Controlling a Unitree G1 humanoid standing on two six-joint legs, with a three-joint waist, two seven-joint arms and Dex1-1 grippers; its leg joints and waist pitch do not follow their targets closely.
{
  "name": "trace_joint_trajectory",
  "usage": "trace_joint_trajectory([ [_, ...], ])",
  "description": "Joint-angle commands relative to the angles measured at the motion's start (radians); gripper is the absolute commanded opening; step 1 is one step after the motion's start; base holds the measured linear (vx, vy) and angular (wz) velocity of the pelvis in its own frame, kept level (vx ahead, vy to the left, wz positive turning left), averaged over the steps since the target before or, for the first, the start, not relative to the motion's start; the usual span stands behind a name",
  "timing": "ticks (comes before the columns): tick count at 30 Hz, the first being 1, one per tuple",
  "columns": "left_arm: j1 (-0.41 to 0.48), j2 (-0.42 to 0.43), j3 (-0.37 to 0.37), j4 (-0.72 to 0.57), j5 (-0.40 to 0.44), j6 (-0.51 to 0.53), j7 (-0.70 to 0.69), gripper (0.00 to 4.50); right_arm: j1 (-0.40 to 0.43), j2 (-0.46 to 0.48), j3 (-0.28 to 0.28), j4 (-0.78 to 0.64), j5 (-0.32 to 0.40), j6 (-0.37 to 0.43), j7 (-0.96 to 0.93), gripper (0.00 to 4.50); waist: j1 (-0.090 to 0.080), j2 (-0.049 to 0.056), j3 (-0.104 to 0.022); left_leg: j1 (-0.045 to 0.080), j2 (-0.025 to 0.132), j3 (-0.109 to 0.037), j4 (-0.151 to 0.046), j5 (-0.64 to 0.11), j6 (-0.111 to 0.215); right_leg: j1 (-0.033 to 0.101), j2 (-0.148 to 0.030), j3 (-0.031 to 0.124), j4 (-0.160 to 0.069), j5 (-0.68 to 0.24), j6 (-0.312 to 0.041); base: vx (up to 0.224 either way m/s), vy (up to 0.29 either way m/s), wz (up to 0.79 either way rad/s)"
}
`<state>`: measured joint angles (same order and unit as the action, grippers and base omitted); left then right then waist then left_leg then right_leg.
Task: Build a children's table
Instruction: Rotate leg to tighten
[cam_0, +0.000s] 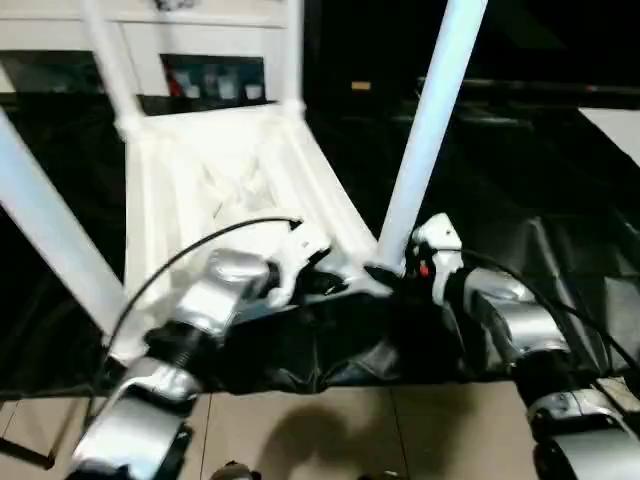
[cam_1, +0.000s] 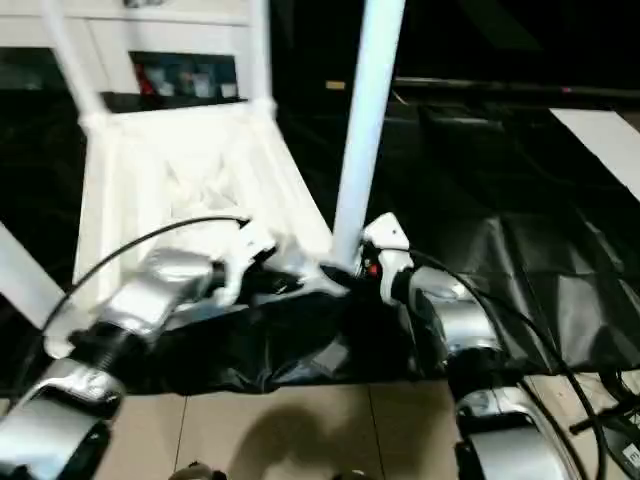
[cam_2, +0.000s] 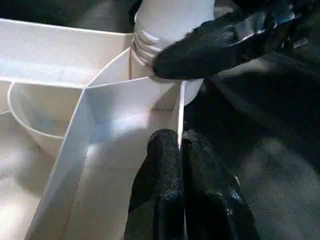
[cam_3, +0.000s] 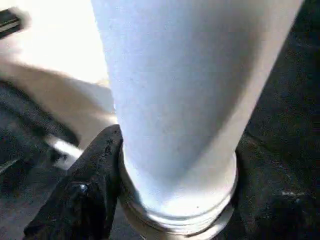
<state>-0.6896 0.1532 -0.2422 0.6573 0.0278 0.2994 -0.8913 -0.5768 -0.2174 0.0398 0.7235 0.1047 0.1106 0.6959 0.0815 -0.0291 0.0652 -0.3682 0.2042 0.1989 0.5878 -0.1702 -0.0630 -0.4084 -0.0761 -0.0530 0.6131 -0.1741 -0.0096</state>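
The children's table lies upside down on a black cloth, its white top (cam_0: 230, 170) showing ribs and a raised rim. Three legs stand in its sockets: one at near left (cam_0: 50, 230), two at the far corners (cam_0: 110, 60). At the near right corner socket stands a fourth leg (cam_0: 430, 120). My right gripper (cam_0: 395, 272) is shut on its threaded base, one finger (cam_3: 95, 175) on each side. My left gripper (cam_2: 181, 145) is shut on the thin rim wall (cam_2: 180, 110) just beside that corner.
A white cabinet with glass doors (cam_0: 210, 75) stands behind the table. The black cloth (cam_0: 540, 200) spreads to the right, with a white sheet (cam_0: 615, 125) at its far right edge. Beige floor tiles (cam_0: 350, 430) lie nearest me.
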Motion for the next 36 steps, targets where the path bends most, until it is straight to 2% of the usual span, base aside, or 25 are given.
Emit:
trace_joint_trajectory([
  [1,-0.045,-0.072,0.006,0.001,-0.014,-0.008,0.073,0.00,-0.032,0.085,0.025,0.023,-0.004,0.029,-0.083,2.74,0.004,-0.001,-0.080,0.007,0.021,-0.016,-0.061,-0.148,0.031,0.053,-0.062,0.039,-0.067,-0.135,-0.229,0.000,0.000,0.00],
  [3,-0.052,-0.086,0.009,0.011,-0.007,-0.006,0.108,0.00,-0.040,0.104,0.023,0.034,-0.013,0.032,-0.125,2.74,0.005,-0.003,-0.081,0.005,0.020,-0.015,-0.059,-0.137,0.037,0.057,-0.063,0.038,-0.063,-0.106,-0.240,0.000,0.000,0.00],
  [6,-0.054,-0.106,0.004,0.011,0.002,-0.009,0.140,0.00,-0.042,0.137,0.033,0.037,-0.019,0.019,-0.135,2.74,0.006,0.000,-0.080,0.008,0.022,-0.014,-0.060,-0.151,0.046,0.057,-0.063,0.037,-0.065,-0.108,-0.246,0.000,0.000,0.00],
  [7,-0.051,-0.113,0.000,0.010,0.006,-0.014,0.139,0.00,-0.040,0.149,0.037,0.035,-0.023,0.000,-0.125,3.08,0.005,0.000,-0.079,0.010,0.023,-0.014,-0.061,-0.169,0.044,0.054,-0.063,0.037,-0.068,-0.129,-0.243,0.000,0.000,0.00],
  [9,-0.043,-0.114,-0.004,0.001,0.005,-0.024,0.120,0.00,-0.037,0.152,0.036,0.027,-0.021,-0.012,-0.109,3.43,0.006,0.000,-0.078,0.011,0.024,-0.014,-0.062,-0.187,0.036,0.055,-0.064,0.037,-0.071,-0.155,-0.237,0.000,0.000,0.00],
  [12,-0.027,-0.101,-0.013,-0.013,-0.001,-0.053,0.066,0.00,-0.038,0.126,0.034,0.019,-0.023,-0.028,-0.075,3.66,0.005,0.002,-0.078,0.010,0.025,-0.015,-0.063,-0.188,0.034,0.056,-0.064,0.038,-0.069,-0.147,-0.237,0.000,0.000,0.00],
  [15,-0.014,-0.078,-0.017,-0.027,-0.016,-0.067,0.018,0.00,-0.035,0.084,0.051,0.005,-0.023,-0.034,-0.005,3.88,0.007,0.000,-0.080,0.010,0.024,-0.014,-0.060,-0.176,0.048,0.058,-0.063,0.038,-0.066,-0.110,-0.250,0.000,0.000,0.00],
  [16,-0.014,-0.078,-0.017,-0.027,-0.016,-0.067,0.018,0.00,-0.035,0.084,0.051,0.005,-0.023,-0.034,-0.005,3.88,0.009,0.001,-0.079,0.010,0.025,-0.013,-0.060,-0.167,0.053,0.058,-0.064,0.039,-0.064,-0.097,-0.254,0.000,0.000,0.00],
  [18,0.001,-0.047,-0.025,-0.048,-0.034,-0.076,-0.042,0.00,-0.018,0.032,0.079,-0.029,-0.015,-0.030,0.115,3.88,0.014,-0.001,-0.078,0.011,0.026,-0.014,-0.059,-0.172,0.060,0.061,-0.064,0.036,-0.066,-0.106,-0.255,0.000,0.000,0.00],
  [20,0.015,-0.018,-0.030,-0.066,-0.046,-0.089,-0.095,0.00,0.005,-0.016,0.103,-0.065,-0.008,-0.028,0.220,3.88,0.014,-0.002,-0.076,0.011,0.027,-0.013,-0.060,-0.183,0.065,0.057,-0.064,0.038,-0.067,-0.119,-0.253,0.000,0.000,0.00],
  [21,0.015,-0.018,-0.030,-0.066,-0.046,-0.089,-0.095,0.00,0.005,-0.016,0.103,-0.065,-0.008,-0.028,0.220,3.88,0.015,-0.001,-0.074,0.012,0.028,-0.013,-0.061,-0.199,0.063,0.056,-0.065,0.038,-0.070,-0.152,-0.248,0.000,0.000,0.00],
  [23,0.036,0.024,-0.031,-0.101,-0.074,-0.094,-0.193,0.00,0.030,-0.074,0.117,-0.098,0.006,-0.028,0.332,3.88,0.020,-0.001,-0.072,0.016,0.030,-0.013,-0.062,-0.224,0.052,0.054,-0.066,0.037,-0.076,-0.209,-0.238,0.000,0.000,0.00],
  [25,0.048,0.045,-0.031,-0.124,-0.092,-0.090,-0.252,0.00,0.039,-0.100,0.119,-0.112,0.012,-0.026,0.381,3.88,0.024,0.002,-0.071,0.014,0.034,-0.014,-0.065,-0.233,0.048,0.052,-0.066,0.038,-0.074,-0.223,-0.234,0.000,0.000,0.00],
  [26,0.053,0.055,-0.031,-0.136,-0.100,-0.083,-0.276,0.00,0.044,-0.111,0.121,-0.122,0.015,-0.023,0.403,3.88,0.027,0.002,-0.071,0.018,0.034,-0.013,-0.065,-0.240,0.043,0.049,-0.065,0.037,-0.075,-0.233,-0.231,0.000,0.000,0.00],
  [29,0.062,0.076,-0.031,-0.157,-0.113,-0.071,-0.328,0.00,0.056,-0.138,0.128,-0.149,0.017,-0.016,0.454,3.88,0.035,0.002,-0.072,0.018,0.035,-0.013,-0.064,-0.231,0.039,0.047,-0.066,0.039,-0.073,-0.226,-0.230,0.000,0.000,0.00],
  [33,0.076,0.120,-0.044,-0.185,-0.127,-0.072,-0.409,0.00,0.074,-0.185,0.158,-0.196,0.029,0.014,0.550,3.56,0.041,0.001,-0.075,0.015,0.034,-0.013,-0.063,-0.206,0.044,0.051,-0.065,0.038,-0.067,-0.191,-0.235,0.000,0.000,0.00],
  [35,0.078,0.125,-0.044,-0.188,-0.129,-0.069,-0.416,0.00,0.076,-0.189,0.163,-0.205,0.029,0.019,0.561,3.46,0.044,0.002,-0.074,0.015,0.034,-0.011,-0.062,-0.200,0.051,0.047,-0.064,0.038,-0.067,-0.183,-0.238,0.000,0.000,0.00],
  [36,0.079,0.129,-0.044,-0.190,-0.129,-0.068,-0.424,0.00,0.080,-0.194,0.172,-0.215,0.025,0.022,0.574,3.25,0.046,0.000,-0.073,0.014,0.034,-0.011,-0.062,-0.200,0.049,0.048,-0.066,0.038,-0.068,-0.195,-0.235,0.000,0.000,0.00],
])
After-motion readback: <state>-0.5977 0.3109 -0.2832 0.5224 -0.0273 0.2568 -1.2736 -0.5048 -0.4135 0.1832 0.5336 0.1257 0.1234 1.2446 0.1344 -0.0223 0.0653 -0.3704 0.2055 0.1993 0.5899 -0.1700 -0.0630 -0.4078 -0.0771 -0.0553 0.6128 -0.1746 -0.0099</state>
